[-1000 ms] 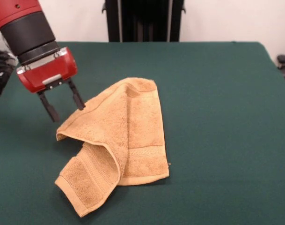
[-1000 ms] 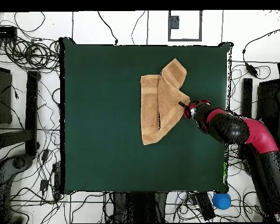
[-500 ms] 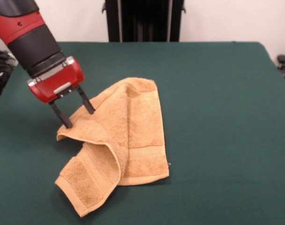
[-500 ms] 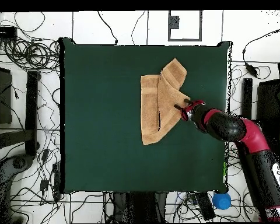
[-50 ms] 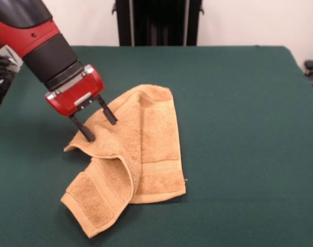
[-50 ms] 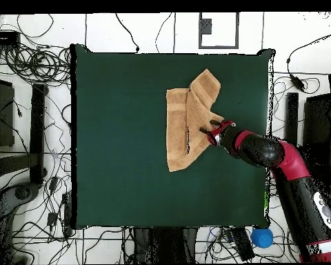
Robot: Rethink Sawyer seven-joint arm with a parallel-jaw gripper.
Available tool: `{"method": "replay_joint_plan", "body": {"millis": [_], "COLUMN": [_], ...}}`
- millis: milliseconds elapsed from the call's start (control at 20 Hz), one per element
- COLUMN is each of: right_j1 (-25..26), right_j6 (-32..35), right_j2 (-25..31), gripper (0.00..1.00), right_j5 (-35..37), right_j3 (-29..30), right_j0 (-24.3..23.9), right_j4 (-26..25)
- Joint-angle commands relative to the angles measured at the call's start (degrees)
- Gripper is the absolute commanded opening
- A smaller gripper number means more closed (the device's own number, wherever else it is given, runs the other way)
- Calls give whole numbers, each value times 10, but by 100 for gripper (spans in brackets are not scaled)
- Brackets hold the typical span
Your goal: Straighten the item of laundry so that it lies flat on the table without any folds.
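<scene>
A dark green felt table (image 5: 238, 103) fills the scene, with cables (image 6: 30, 69) strewn on the white floor around it. The red and black arm (image 5: 38, 36) slants down to the gripper (image 5: 100, 127), whose two dark fingers (image 5: 85, 132) stand apart, tips on the raised edge of the orange-tan hand towel (image 5: 146, 144). From the gripper the towel spreads away folded over itself, one banded corner flopped out below the fingers, on the table.

No legible text anywhere.
</scene>
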Motion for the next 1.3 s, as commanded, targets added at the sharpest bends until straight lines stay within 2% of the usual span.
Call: {"method": "replay_joint_plan", "body": {"millis": [50,350,850,1100,1300], "right_j1": [30,14,16,-11,-28], "right_j6": [-155,-107,-96,-66,-61], "right_j2": [-50,-57,-60,-63,-65], "gripper": [100,100,100,100,100], "right_j5": [61,34,30,11,22], "right_j3": [9,21,25,44,40], "right_j0": [17,9,-2,-10,-9], "right_j4": [1,-8,-5,-15,-12]}}
